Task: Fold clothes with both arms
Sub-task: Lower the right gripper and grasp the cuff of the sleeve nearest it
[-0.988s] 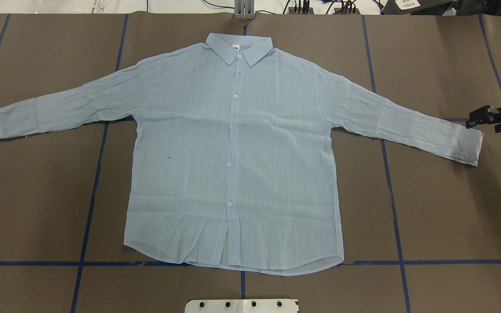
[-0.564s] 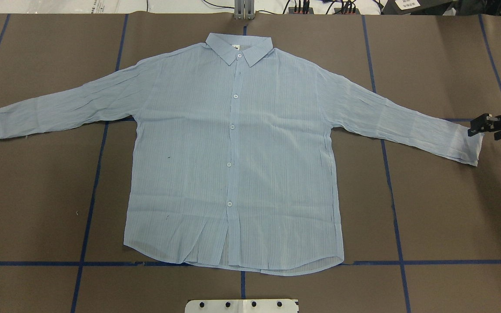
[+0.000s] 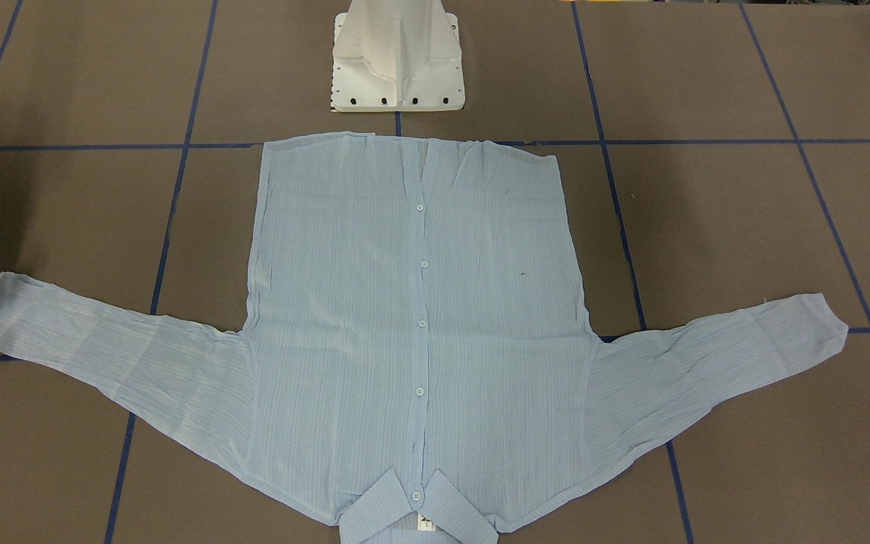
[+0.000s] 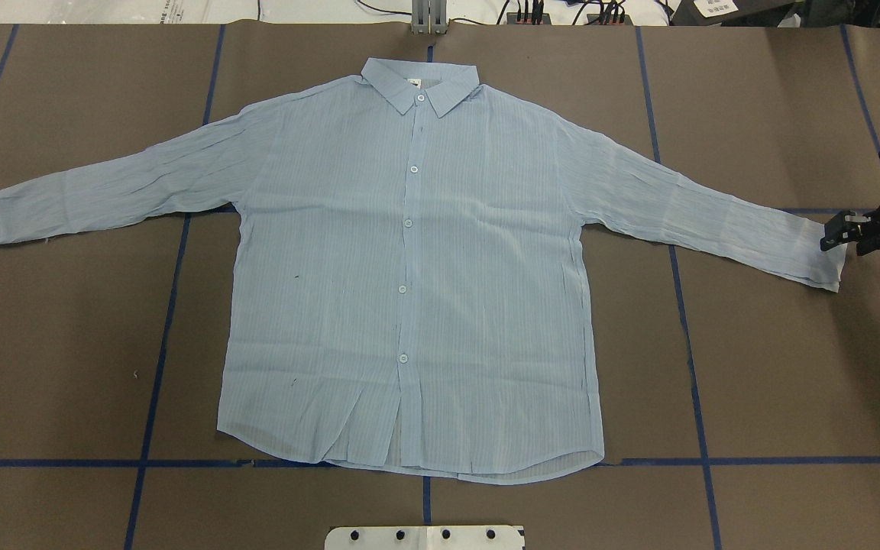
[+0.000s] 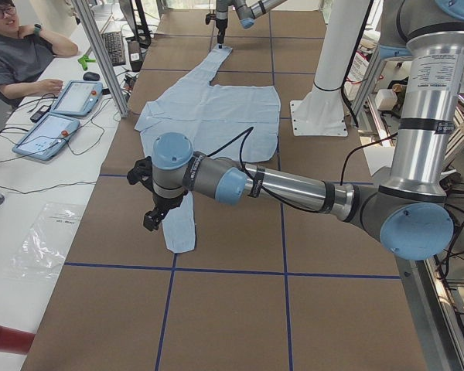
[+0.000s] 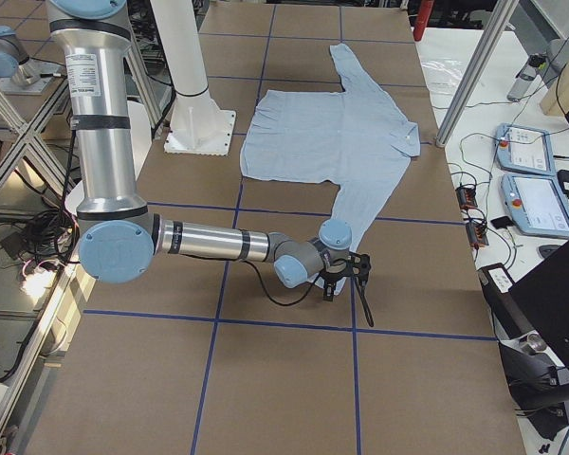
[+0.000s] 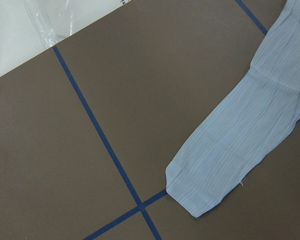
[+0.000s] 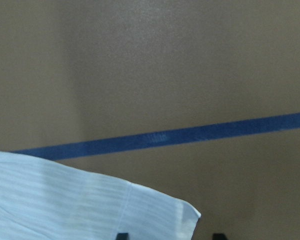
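Robotics lab: teach pendants (image 5: 77,98) on side bench (image 5: 8,224), aluminium framing (image 5: 99,54) (blue-taped grid tabletop (image 4: 791,382)).

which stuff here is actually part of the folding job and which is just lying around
Part of the job:
- light blue shirt, spread flat
- right tool, open at one sleeve cuff
- left tool, near the other cuff

Just lying about:
- white pedestal base
- blue tape lines
- two tablets and a clear plastic bag on the side bench
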Available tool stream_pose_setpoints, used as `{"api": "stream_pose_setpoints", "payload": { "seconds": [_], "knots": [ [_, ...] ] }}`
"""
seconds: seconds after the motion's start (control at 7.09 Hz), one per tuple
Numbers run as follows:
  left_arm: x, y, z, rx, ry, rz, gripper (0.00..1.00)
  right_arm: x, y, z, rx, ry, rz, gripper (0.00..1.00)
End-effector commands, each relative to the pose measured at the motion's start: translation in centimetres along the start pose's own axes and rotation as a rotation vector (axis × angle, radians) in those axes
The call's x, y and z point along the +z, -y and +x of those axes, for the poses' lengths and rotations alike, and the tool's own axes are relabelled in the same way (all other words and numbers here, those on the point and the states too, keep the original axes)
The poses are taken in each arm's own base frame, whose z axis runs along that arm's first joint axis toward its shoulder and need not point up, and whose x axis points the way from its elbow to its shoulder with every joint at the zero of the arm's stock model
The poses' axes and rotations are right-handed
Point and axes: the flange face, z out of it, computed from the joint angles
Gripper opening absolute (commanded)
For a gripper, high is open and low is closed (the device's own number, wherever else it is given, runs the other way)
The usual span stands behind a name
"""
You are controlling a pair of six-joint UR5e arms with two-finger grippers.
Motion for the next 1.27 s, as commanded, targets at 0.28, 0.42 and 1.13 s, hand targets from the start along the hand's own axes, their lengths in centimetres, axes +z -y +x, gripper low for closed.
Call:
{"api": "stream_pose_setpoints", "payload": {
  "seconds": [0.28,0.42,1.13],
  "knots": [
    [0.1,-0.3,0.0,-0.001,-0.002,-0.001,1.0,-0.9,0.5,-1.7,-0.021,0.024,0.012,0.0],
    [0.1,-0.3,0.0,-0.003,-0.002,-0.002,1.0,-3.0,0.7,-4.2,-0.036,0.049,0.035,0.0],
    [0.3,-0.6,-0.1,-0.008,-0.004,-0.007,1.0,-8.7,2.9,-31.9,0.058,0.093,0.138,0.0]
  ]
}}
